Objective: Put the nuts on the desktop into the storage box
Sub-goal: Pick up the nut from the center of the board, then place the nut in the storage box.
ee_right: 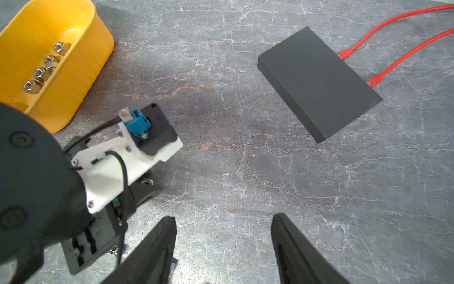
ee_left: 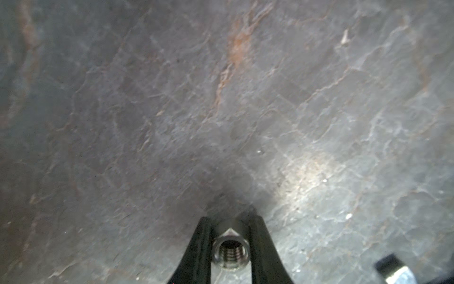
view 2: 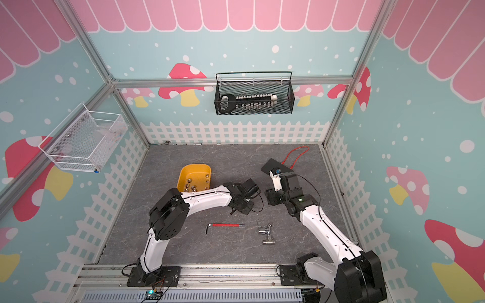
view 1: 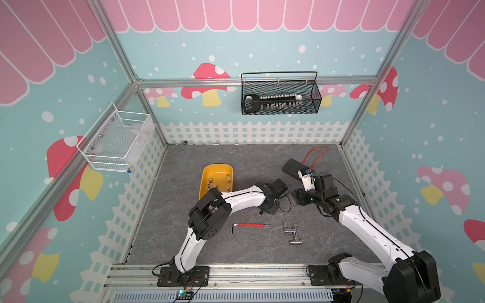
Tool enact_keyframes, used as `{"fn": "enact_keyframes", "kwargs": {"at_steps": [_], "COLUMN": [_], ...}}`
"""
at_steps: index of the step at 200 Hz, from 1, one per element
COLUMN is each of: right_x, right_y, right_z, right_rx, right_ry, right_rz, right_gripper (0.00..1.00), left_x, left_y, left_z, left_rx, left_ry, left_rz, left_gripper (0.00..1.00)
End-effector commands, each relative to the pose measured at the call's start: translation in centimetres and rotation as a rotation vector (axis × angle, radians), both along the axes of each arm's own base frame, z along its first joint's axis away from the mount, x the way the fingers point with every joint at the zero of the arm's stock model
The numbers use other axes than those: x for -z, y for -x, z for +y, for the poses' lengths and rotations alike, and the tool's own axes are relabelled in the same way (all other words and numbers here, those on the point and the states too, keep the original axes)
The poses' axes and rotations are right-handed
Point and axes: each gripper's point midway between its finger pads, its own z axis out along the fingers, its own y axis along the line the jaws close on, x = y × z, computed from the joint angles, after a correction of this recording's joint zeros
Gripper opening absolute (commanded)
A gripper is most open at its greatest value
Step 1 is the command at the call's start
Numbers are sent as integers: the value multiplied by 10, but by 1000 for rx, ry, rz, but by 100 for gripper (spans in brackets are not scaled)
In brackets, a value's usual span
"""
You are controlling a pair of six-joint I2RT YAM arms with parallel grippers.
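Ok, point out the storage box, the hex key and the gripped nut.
storage box (view 1: 214, 171), top view, bare floor by far wall.
hex key (view 1: 252, 225), top view, red sleeve.
nut (ee_left: 230, 252), left wrist view, threaded opening.

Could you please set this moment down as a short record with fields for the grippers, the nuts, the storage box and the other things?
left gripper: shut on one nut, low over the desktop
right gripper: open, empty
storage box: yellow, several nuts inside
elsewhere on desktop: red-sleeved hex key, silver pipe fitting, black flat box with red cables at its edge
task state: gripped nut not yet in the storage box
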Motion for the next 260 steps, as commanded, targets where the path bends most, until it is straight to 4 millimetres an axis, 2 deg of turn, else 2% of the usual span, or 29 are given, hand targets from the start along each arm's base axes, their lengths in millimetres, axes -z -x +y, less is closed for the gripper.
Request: {"fn": "enact_keyframes", "kwargs": {"at_steps": [1, 36, 78, 94, 121, 152, 188, 206, 235, 250, 260], "right_x": [2, 12, 29, 39, 52, 57, 60, 61, 60, 54, 47], "right_y": [6, 6, 2, 1, 1, -2, -1, 0, 0, -4, -10], "right_z": [1, 5, 30, 46, 76, 95, 96, 94, 93, 90, 85], "right_rx": [-14, -22, -80, -113, -184, -224, -230, -226, -223, -208, -191], "right_ry": [-13, -22, -21, 14, 34, 27, 30, 36, 39, 52, 72], "right_rz": [11, 48, 94, 116, 145, 154, 160, 161, 154, 130, 94], "right_gripper": [67, 66, 65, 65, 65, 66, 71, 73, 78, 79, 82], "left_x": [-37, -82, -139, -141, -120, -101, -101, -104, -113, -128, -144], "left_y": [-21, -47, -68, -73, -73, -72, -77, -78, -80, -83, -87], "left_z": [31, 81, 145, 178, 220, 237, 238, 238, 240, 242, 245], "left_rx": [-76, -205, -362, -443, -561, -615, -636, -643, -653, -671, -688], "left_ry": [-13, -6, 31, 15, -22, -76, -71, -62, -36, 4, 56], "left_rz": [-82, -178, -297, -309, -265, -243, -263, -276, -302, -351, -409], "left_gripper": [9, 9, 13, 15, 14, 17, 46, 53, 55, 56, 56]}}
